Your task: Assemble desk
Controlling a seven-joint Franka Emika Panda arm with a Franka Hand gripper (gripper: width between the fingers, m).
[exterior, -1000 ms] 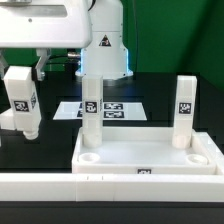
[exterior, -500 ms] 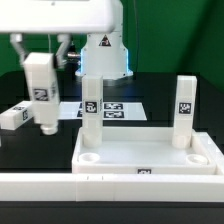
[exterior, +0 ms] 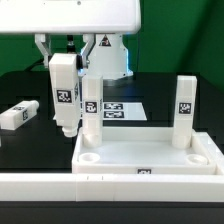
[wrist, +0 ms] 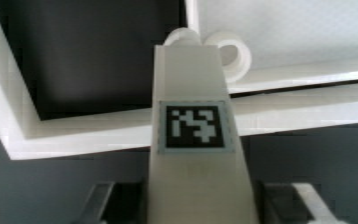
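The desk top (exterior: 150, 158) is a white rimmed tray. Two white legs stand upright in its far sockets, one at the exterior view's left (exterior: 92, 108) and one at its right (exterior: 185, 104). My gripper (exterior: 64, 60) is shut on a third tagged leg (exterior: 65, 95). It hangs upright just left of the tray's left edge, close beside the left standing leg. In the wrist view this leg (wrist: 197, 120) runs out from between my fingers (wrist: 115, 204) over the tray's corner rim (wrist: 87, 130) and a round socket (wrist: 233, 55). A fourth leg (exterior: 18, 114) lies on the black table at the left.
The marker board (exterior: 118, 110) lies flat behind the tray. A long white rail wall (exterior: 60, 190) runs along the front edge. The arm's white base (exterior: 108, 55) stands at the back.
My gripper has carried the held leg toward the exterior view's right, from the far left up to the tray's left edge. The leg lying on the table is now uncovered.
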